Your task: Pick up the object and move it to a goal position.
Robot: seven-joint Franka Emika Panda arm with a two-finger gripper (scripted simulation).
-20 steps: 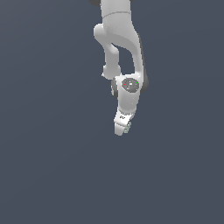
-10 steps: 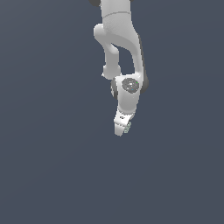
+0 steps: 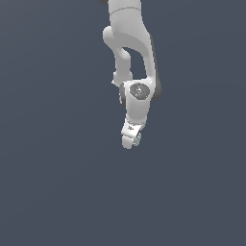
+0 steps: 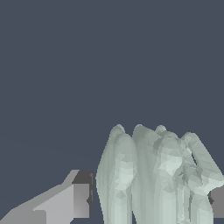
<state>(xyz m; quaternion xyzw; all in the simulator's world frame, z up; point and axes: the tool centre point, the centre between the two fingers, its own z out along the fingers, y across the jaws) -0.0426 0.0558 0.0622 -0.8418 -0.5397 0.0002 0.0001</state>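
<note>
Right up close, the claw grips the object, a ridged grey-green lump wedged between its widely spread fingers. Farther off, the arm hangs over bare grey ground. Pickup seems done; next comes carrying it toward the goal, unseen here.

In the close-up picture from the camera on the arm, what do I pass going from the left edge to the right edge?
Pale grey fingertip with a dark pad → the lumpy grey-green object → a sliver of the other fingertip at the edge. The object sits between the two fingertips; whether they touch it is unclear.
</note>
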